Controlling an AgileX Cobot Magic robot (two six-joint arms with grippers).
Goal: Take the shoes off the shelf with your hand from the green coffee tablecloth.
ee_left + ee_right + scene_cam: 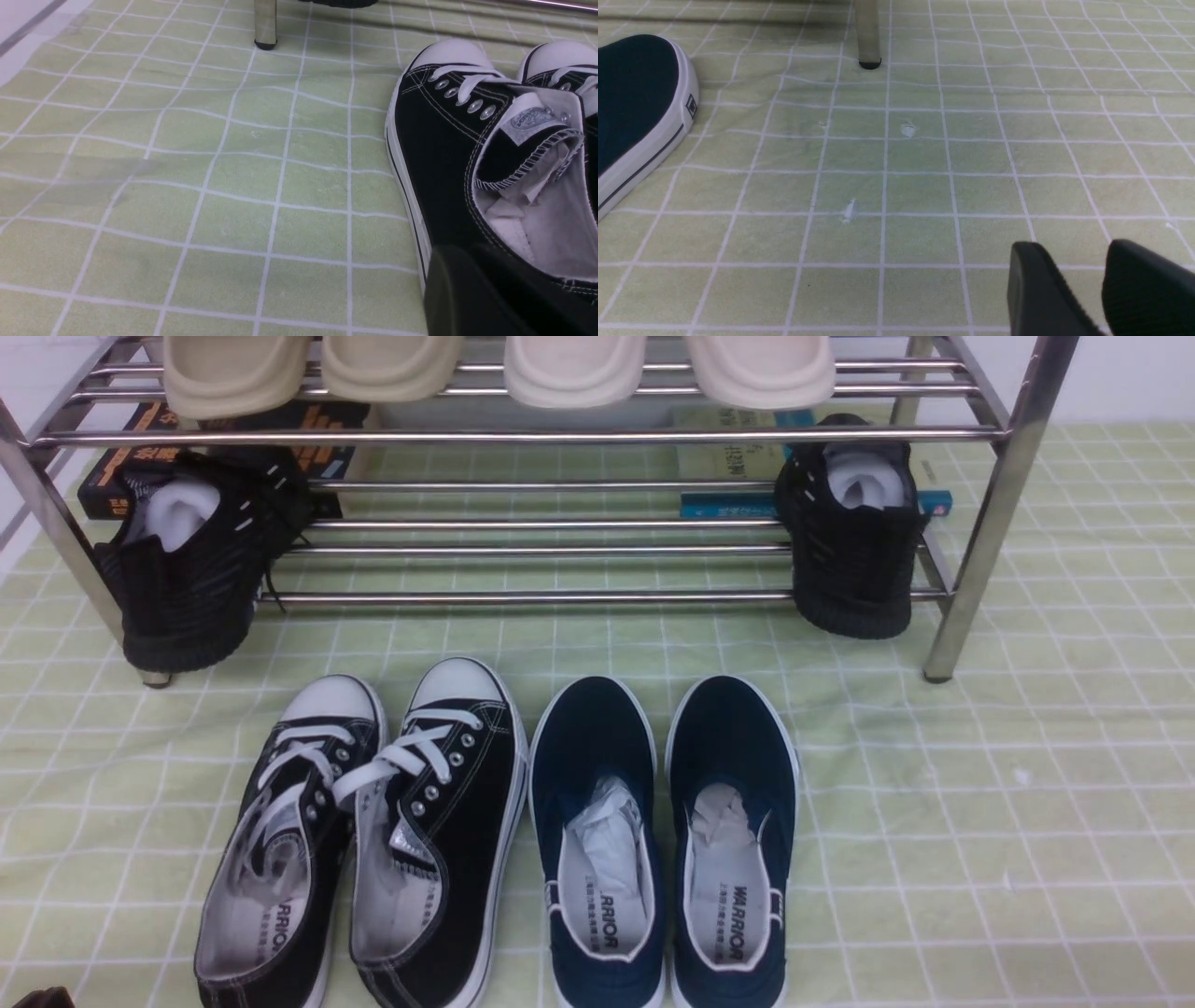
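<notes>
Black sneakers (364,840) on green grid cloth (980,821), chrome rack (999,504) behind; right gripper (1101,289) slightly open, empty; left unclear.

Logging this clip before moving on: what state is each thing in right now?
black canvas sneakers: side by side on the cloth, off the rack, laced
navy slip-ons: on the cloth, paper-stuffed
black knit sneakers: lower tier, one at each end
beige slippers: top tier
rack: upright
green tablecloth: spread, slightly wrinkled
left pincer: by the canvas sneaker, opening unclear
right pincer: open, empty
</notes>
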